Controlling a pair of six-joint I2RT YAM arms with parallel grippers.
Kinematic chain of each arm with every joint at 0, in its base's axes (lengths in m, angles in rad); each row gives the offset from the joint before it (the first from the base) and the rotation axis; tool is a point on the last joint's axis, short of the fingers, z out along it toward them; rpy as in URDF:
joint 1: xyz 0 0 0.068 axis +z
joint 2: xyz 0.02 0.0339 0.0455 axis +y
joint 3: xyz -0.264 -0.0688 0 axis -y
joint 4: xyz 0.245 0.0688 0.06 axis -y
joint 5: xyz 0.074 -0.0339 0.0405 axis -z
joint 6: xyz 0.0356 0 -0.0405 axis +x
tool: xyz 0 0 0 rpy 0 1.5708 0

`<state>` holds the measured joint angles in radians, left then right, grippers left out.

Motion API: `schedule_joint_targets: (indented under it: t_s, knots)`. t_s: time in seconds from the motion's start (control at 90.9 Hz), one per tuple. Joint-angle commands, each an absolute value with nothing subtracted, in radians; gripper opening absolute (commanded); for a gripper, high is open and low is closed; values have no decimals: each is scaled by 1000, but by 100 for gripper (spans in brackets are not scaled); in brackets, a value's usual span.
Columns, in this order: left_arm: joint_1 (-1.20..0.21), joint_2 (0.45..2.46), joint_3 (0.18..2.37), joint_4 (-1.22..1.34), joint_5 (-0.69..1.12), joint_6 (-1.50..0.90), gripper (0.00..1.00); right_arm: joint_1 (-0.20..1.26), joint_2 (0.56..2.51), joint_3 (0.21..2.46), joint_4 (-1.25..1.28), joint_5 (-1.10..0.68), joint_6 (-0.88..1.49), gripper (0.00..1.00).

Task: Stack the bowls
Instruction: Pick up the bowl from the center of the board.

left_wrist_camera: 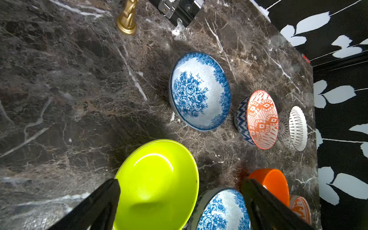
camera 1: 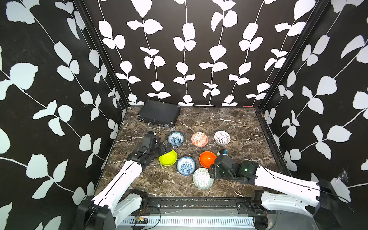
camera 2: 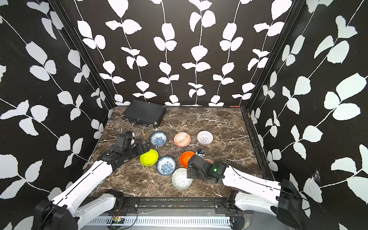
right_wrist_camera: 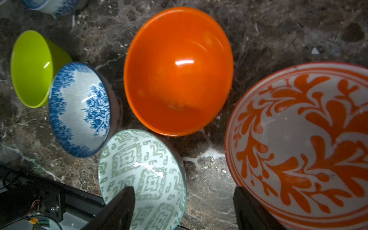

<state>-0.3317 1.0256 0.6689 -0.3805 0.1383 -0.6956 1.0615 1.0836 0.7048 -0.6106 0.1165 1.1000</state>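
Several bowls stand on the marble table [camera 1: 229, 119]. At the back are a blue floral bowl [camera 1: 175, 138], an orange patterned bowl [camera 1: 199, 139] and a white lattice bowl [camera 1: 222, 137]. Nearer are the lime bowl [camera 1: 168, 158], a second blue floral bowl [camera 1: 186, 165], the plain orange bowl [camera 1: 207, 159] and the pale green bowl [camera 1: 203, 178]. My left gripper [left_wrist_camera: 181, 185] is open over the lime bowl [left_wrist_camera: 157, 185], which looks tilted. My right gripper [right_wrist_camera: 184, 191] is open, one finger over the pale green bowl [right_wrist_camera: 143, 171], the other beside another orange patterned bowl [right_wrist_camera: 302, 143].
A flat black case [camera 1: 159, 113] lies at the back left. A small gold figure [left_wrist_camera: 127, 20] stands between the case and my left arm. A red pen [camera 1: 248, 106] lies along the back edge. Patterned walls close in three sides.
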Motion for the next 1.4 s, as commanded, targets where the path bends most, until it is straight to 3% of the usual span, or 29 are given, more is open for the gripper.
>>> schedule_joint_targets:
  t_s: [0.0, 0.451, 0.594, 0.869, 1.386]
  knots:
    - [-333, 1052, 699, -383, 141, -680, 98, 1084, 1113, 718, -576, 160, 1149, 79]
    - [-334, 1037, 683, -359, 135, -677, 98, 1102, 1444, 1140, -695, 160, 859, 76]
    - [-333, 979, 664, -369, 93, -683, 99, 1074, 1605, 1294, -747, 84, 768, 68]
    - [-332, 869, 607, -346, 30, -708, 99, 1000, 1753, 1383, -713, -44, 688, 64]
    - [-331, 922, 624, -314, 28, -698, 99, 985, 1897, 1477, -762, -86, 551, 53]
